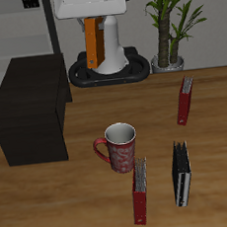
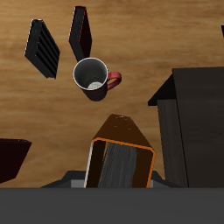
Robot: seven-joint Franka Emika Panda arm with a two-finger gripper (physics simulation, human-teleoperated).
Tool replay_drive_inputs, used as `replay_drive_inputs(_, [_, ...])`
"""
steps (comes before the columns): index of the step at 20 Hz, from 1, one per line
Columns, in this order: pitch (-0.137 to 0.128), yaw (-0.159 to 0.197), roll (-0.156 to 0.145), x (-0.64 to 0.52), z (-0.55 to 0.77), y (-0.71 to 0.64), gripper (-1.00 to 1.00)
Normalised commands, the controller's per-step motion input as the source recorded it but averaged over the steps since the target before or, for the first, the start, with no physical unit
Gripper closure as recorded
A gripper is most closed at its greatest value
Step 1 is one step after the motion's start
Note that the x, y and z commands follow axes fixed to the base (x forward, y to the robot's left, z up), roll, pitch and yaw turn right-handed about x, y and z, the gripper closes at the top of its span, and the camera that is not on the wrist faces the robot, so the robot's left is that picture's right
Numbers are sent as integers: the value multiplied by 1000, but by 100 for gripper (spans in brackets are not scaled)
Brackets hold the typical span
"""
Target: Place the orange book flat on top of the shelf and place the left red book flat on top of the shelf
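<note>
Exterior view: orange book (image 1: 97, 41) held aloft in the fingers, near the robot base.
Shelf (image 1: 30, 106) stands apart; left red book (image 1: 185, 100) upright on the surface (image 1: 85, 203).

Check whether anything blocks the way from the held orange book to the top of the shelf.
Nothing visible does. The orange book is held up in the gripper above the back part of the table, and the shelf has a bare flat top. The mug stands nearer the table's front, off that path.

Simulated home study or office, wooden table (image 1: 55, 196), books, red mug (image 1: 120, 147), potted plant (image 1: 168, 20), grey shelving (image 1: 12, 27)
</note>
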Motion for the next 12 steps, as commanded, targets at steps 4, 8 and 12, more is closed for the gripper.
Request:
replay_drive_inputs(4, [18,38,-4,-256,47,-733,100])
replay_drive_inputs(8, [-43,45,-201,-152,201,-827,100])
replay_drive_inputs(12, [3,8,-121,-85,194,-588,100])
